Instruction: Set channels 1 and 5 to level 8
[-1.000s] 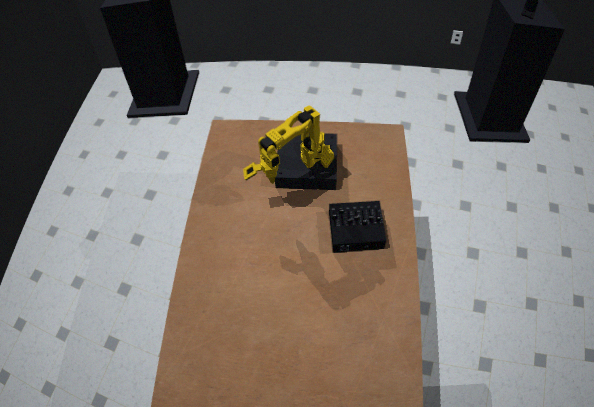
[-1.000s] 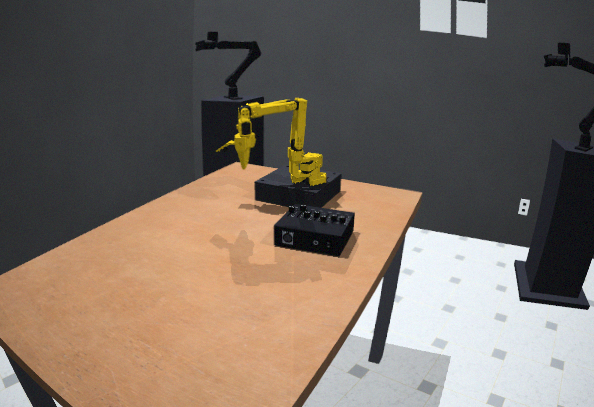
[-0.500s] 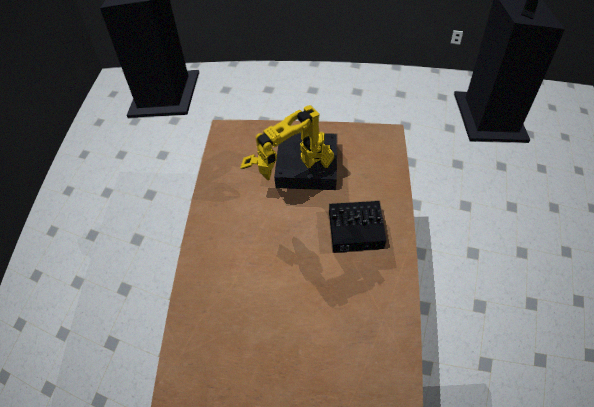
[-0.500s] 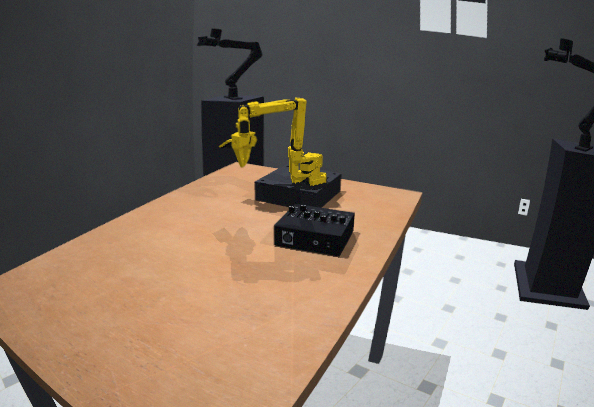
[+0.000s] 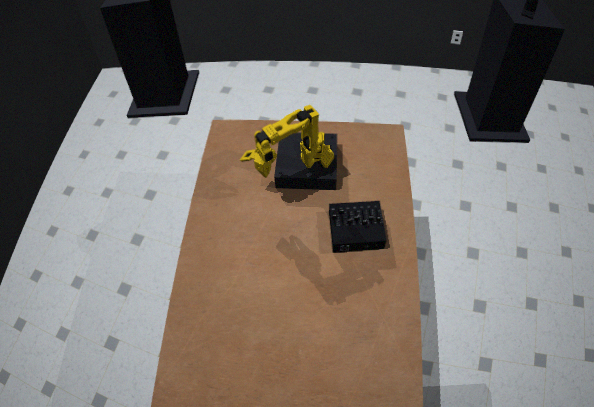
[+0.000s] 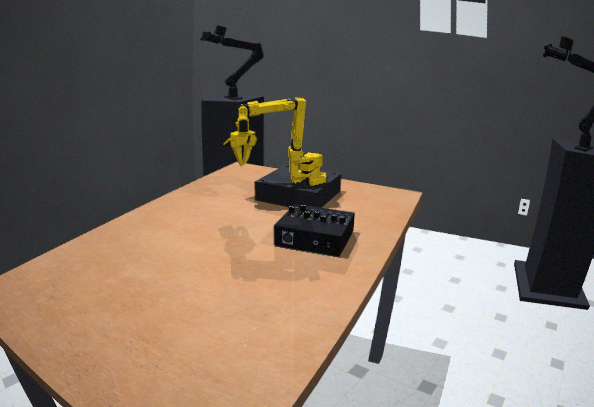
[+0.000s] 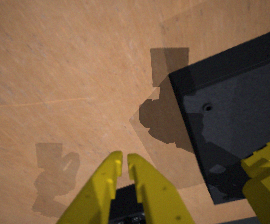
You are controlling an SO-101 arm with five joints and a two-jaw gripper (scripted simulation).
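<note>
Claw [image 6: 243, 160] is hanging pinched tight on nothing, pointing down over the table [image 6: 150, 271] beside my base [image 5: 295, 178]; lighting desk [image 5: 358, 226] is sitting untouched at my four o'clock.
</note>
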